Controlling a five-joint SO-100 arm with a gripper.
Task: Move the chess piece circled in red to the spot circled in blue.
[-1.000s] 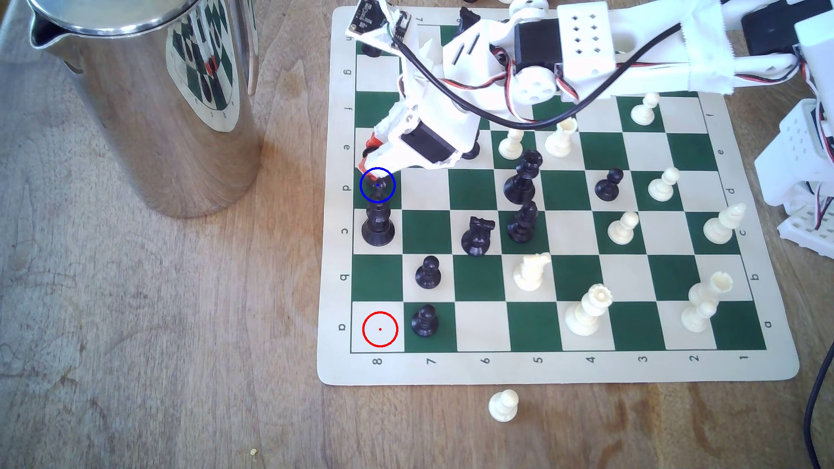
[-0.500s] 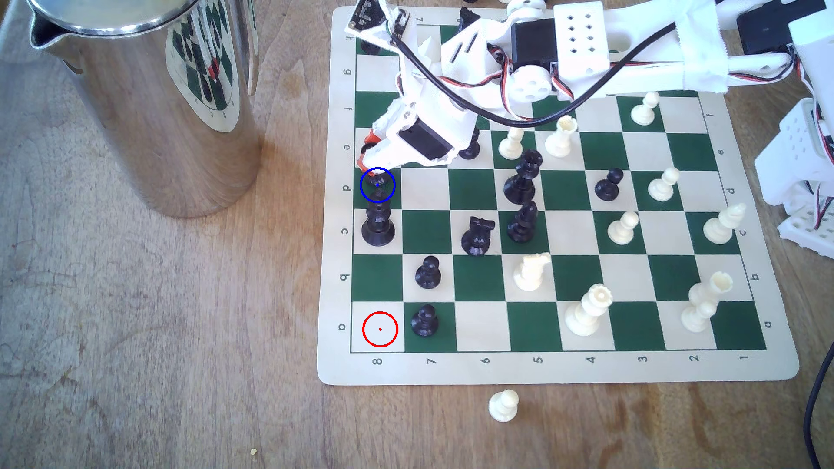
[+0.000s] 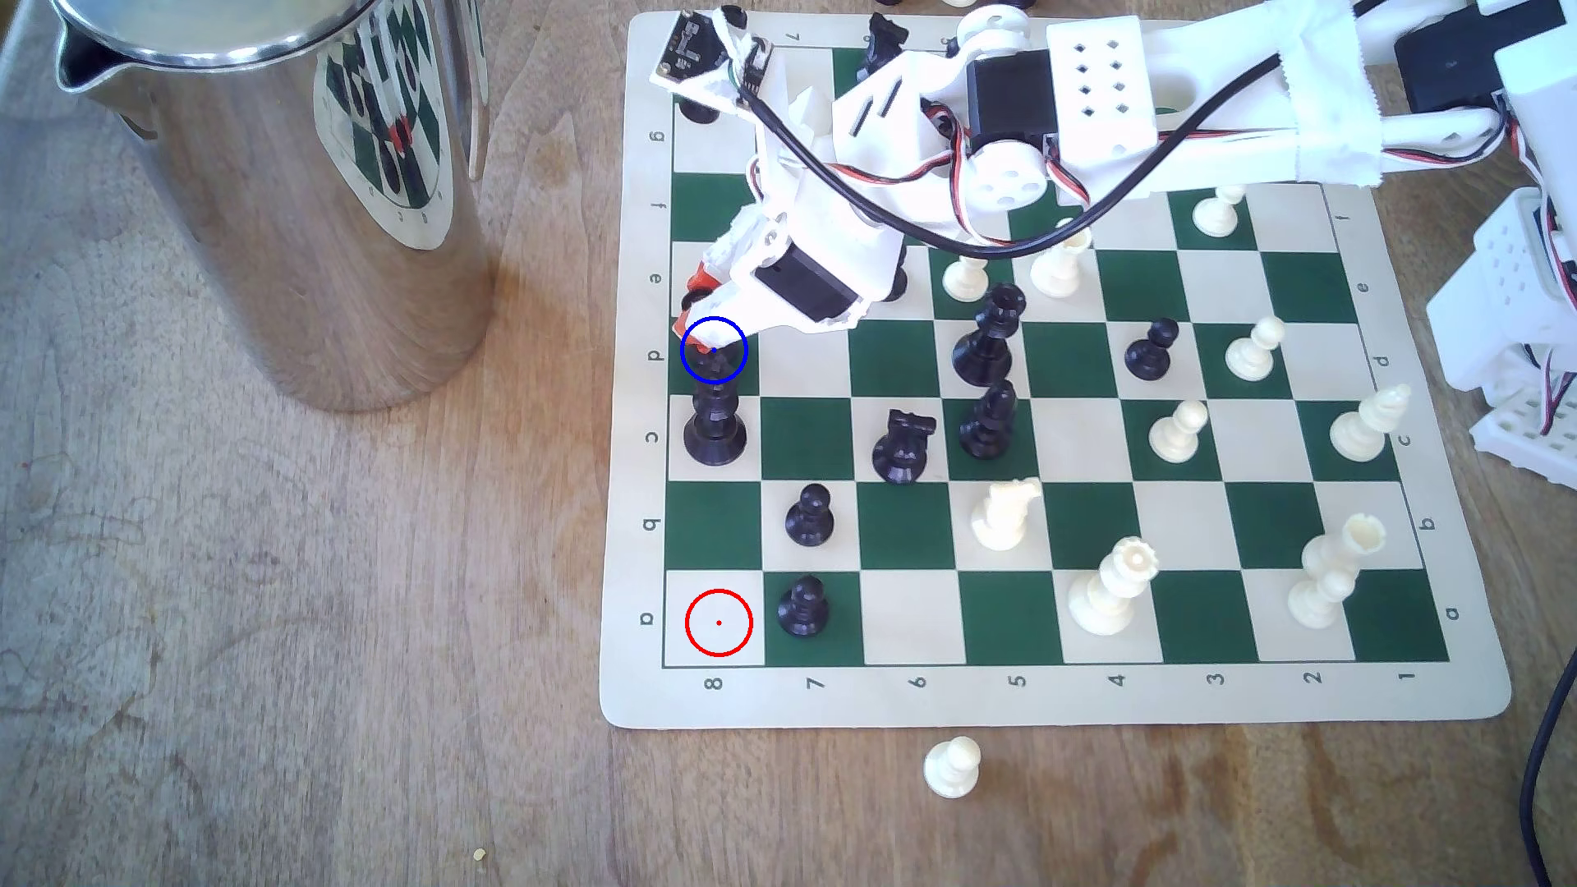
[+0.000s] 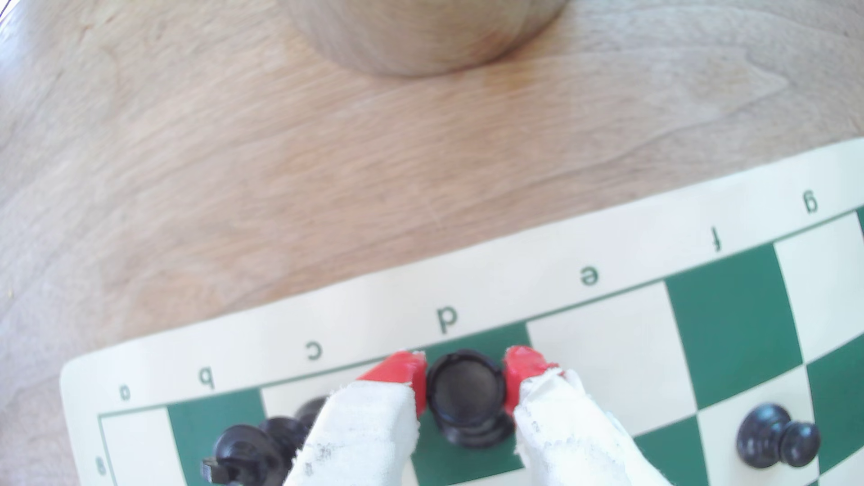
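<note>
The black rook (image 4: pixel 465 397) stands on your blue-ringed green square (image 3: pixel 736 379), gripper (image 4: pixel 465 381) fingers clasping its top.

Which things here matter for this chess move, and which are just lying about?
In the job:
black rook, between the gripper's red fingertips
blue-ringed green square under it

Lying about:
steel jug
white pawn off the board
black king next square
red-ringed cream square

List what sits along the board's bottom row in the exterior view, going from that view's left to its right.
Red-ringed cream square → black pawn → white queen → white pawn.
</note>
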